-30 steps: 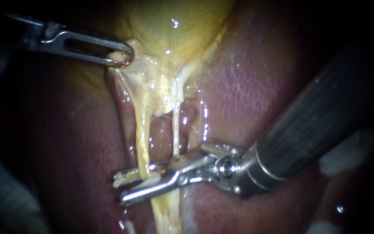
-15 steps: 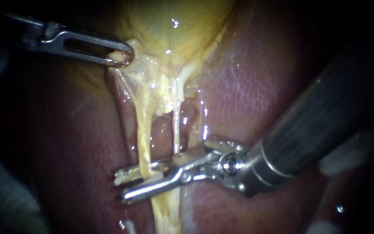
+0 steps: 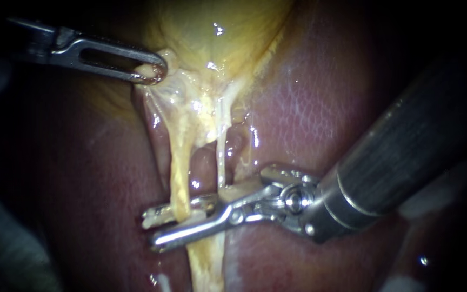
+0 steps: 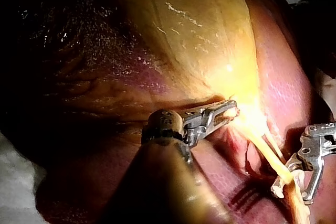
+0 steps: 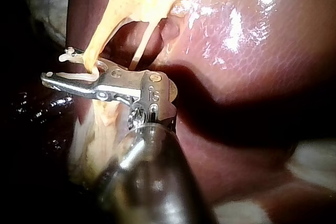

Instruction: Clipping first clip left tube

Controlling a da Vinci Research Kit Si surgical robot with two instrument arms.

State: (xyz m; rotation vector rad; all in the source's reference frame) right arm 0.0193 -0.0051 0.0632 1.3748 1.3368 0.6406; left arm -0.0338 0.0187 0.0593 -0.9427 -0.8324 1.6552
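White clip (image 3: 155,216) is sitting in the spread claw of the right instrument (image 3: 151,232), straddling the left tube (image 3: 178,178) low down, not yet squeezed. Left instrument (image 3: 149,71) claw is pinching the gallbladder (image 3: 217,32) neck, holding things taut.

Risk: thin right tube (image 3: 221,162) is passing behind the claw near its hinge, so pushing deeper is likely catching it in the clip too. If the left hold is slipping, the left tube is going slack and the clip is landing skewed or only partway across.

Left tube is running near vertical in the endoscope view, long axis from the gallbladder downward over the liver (image 3: 309,108), crossing the claw almost square.
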